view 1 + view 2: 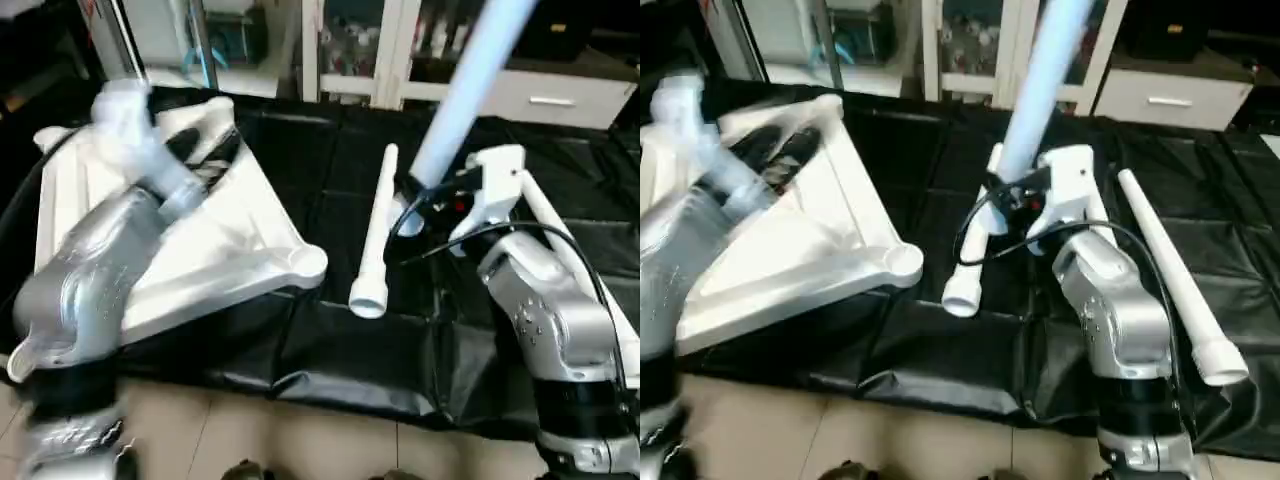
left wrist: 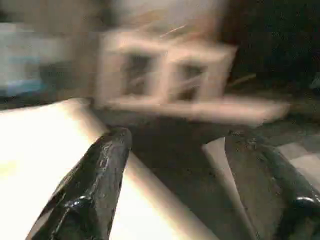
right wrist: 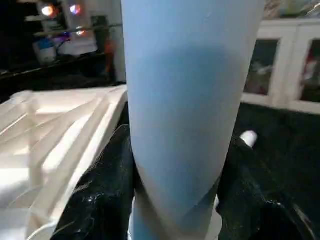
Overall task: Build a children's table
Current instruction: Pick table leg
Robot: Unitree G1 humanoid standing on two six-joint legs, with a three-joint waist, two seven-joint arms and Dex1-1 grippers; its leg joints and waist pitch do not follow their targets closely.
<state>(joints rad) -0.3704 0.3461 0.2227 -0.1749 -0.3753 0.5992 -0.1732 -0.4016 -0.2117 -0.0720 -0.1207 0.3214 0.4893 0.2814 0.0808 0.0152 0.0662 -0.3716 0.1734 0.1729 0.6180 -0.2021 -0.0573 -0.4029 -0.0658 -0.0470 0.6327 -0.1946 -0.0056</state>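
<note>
The white table top lies underside up and tilted on the left of the black-covered work table, one round corner socket pointing toward the middle. My left gripper hovers over its far ribbed part, fingers apart, with a white edge of the top beside one finger. My right gripper is shut on a white leg that rises steeply up and to the right; its fingers press on both sides of the tube. A second leg lies flat at the centre. A third leg lies at the right.
The black cover hangs over the work table's front edge, with tiled floor below. White cabinets and glass doors stand behind the table. My right forearm stands between the centre leg and the right one.
</note>
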